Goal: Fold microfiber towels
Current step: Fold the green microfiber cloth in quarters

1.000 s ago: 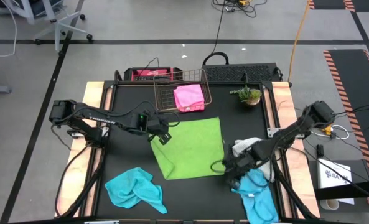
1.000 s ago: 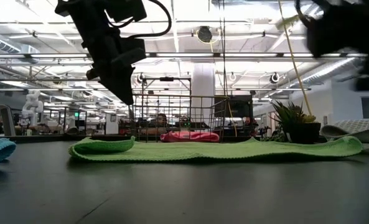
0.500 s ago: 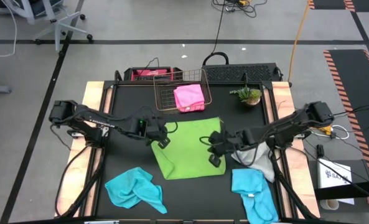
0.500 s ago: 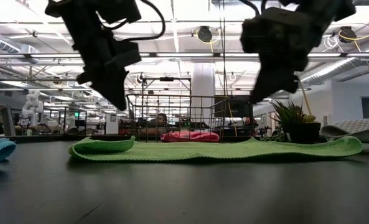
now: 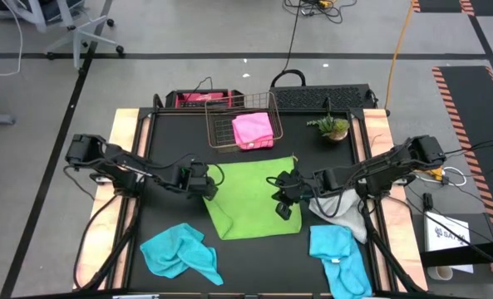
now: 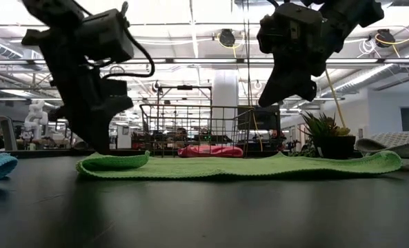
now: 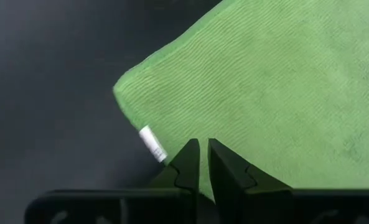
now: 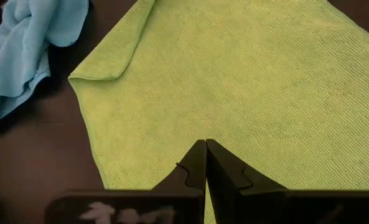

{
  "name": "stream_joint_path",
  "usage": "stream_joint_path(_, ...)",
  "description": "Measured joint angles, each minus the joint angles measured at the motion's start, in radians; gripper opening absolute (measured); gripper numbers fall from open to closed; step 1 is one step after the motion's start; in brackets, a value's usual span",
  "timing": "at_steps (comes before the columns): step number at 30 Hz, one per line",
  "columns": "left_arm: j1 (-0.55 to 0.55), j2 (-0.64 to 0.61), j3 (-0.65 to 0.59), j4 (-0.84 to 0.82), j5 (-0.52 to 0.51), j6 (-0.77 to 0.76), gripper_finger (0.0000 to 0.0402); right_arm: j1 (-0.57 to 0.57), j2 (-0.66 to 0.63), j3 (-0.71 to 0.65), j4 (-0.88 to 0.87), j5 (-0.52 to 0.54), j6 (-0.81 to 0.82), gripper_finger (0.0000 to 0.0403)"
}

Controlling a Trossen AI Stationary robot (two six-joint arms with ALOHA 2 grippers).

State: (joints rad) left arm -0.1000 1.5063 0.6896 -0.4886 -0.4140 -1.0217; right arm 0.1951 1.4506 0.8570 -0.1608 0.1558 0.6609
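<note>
Lime green towel (image 5: pixel 253 198) lies spread mid-table, ready for folding. Left gripper (image 5: pixel 203 181) dips at its left edge, jaws nearly together, seemingly holding nothing. Right gripper (image 5: pixel 283 199) hovers above the right side, jaws together, probably lining up a corner.

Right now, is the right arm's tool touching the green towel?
Apart. The low view shows the right tool hanging well above the green towel, with open background between them.

bright overhead ceiling lights, arms backlit dark.
</note>
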Motion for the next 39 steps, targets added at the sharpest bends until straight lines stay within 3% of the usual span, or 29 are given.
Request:
stream_joint_path(8, 0.032, -0.004, -0.095, 0.088, -0.034, -0.037, 0.0035, 0.0, 0.0, 0.0, 0.0, 0.0, 0.006, 0.0)
stream_joint_path(16, 0.113, -0.003, -0.107, 0.13, -0.072, 0.018, 0.0035, 0.0, 0.0, 0.0, -0.009, -0.001, -0.003, 0.0)
stream_joint_path(24, 0.132, -0.002, -0.106, 0.301, 0.075, 0.068, 0.0035, 0.004, 0.035, -0.073, -0.006, -0.03, 0.07, 0.0)
stream_joint_path(29, 0.109, -0.003, -0.09, 0.268, 0.156, 0.054, 0.0035, 0.003, 0.078, -0.125, 0.047, -0.03, 0.111, 0.0)
stream_joint_path(35, 0.101, -0.007, -0.066, 0.044, 0.071, 0.039, 0.0035, 0.003, 0.087, -0.148, 0.092, -0.057, 0.117, 0.0)
stream_joint_path(39, 0.1, -0.014, -0.046, 0.0, 0.044, 0.044, 0.0035, 0.003, 0.087, -0.149, 0.091, -0.059, 0.108, 0.0)
